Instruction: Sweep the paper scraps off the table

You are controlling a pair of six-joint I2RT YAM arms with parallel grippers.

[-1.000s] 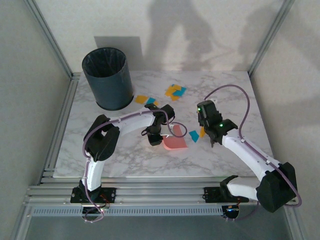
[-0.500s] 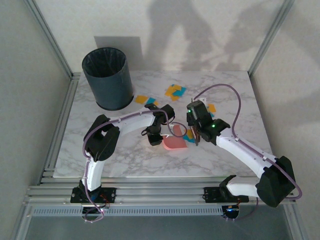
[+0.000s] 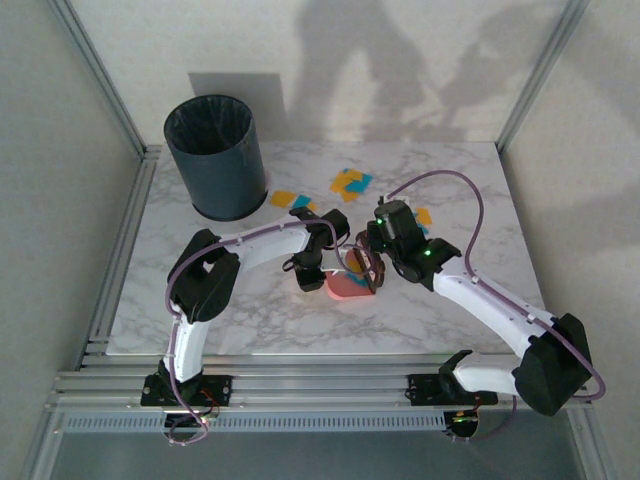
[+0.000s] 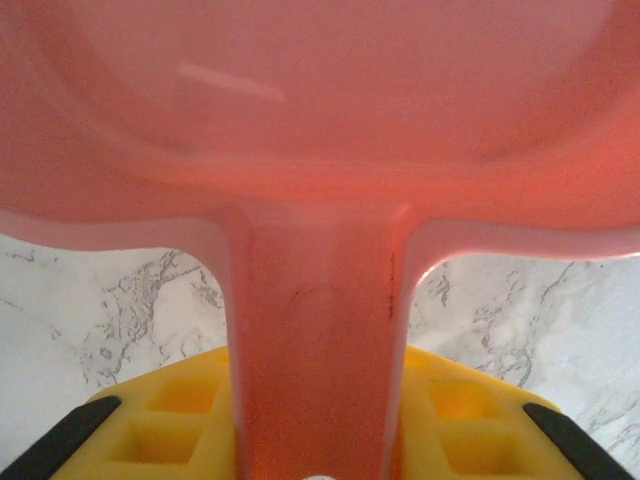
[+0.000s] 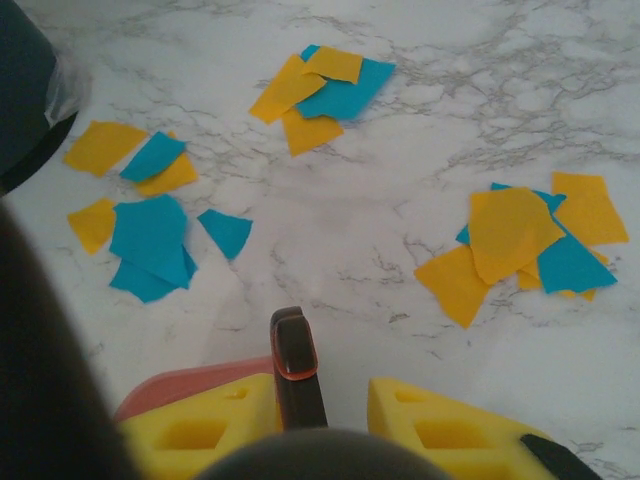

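**Right tool** [image 5: 300, 425]: the jaws are closed on a slim dark handle [image 5: 296, 355], clamped between the yellow pads [image 5: 440, 440]. This is judged to be the brush. In the top view the right tool [image 3: 372, 262] stands at the right edge of the pink dustpan [image 3: 345, 288], mid-desk.

**Left tool** [image 4: 318, 440]: it is closed on the dustpan's handle, which runs straight out between its pads. The pan appears to rest on the desk [image 3: 240, 320]. It holds some scraps.

**Paper scraps** [image 5: 520, 240]: some lie in the dustpan beside the brush, the others in loose groups on the far side of both tools.
- One group is to the right.
- One group is at far centre [image 5: 318, 88].
- One group is to the left [image 5: 150, 225], close to the dark bin [image 3: 215, 155].

**Recommended procedure (judgement):**
1. Carry the brush beyond the nearest group before lowering it. Setting it down on top of the scraps would scatter them.
2. Draw towards the pan mouth in one low, slow stroke. Flat paper slides under a lifted brush and flutters if struck fast.
3. Hold the pan lip pressed to the desk, mouth facing the stroke.
4. Clear one group per pass. Overlapping pieces tend to move together.
5. Approach the left group from the bin side, so the stroke runs away from the bin wall.
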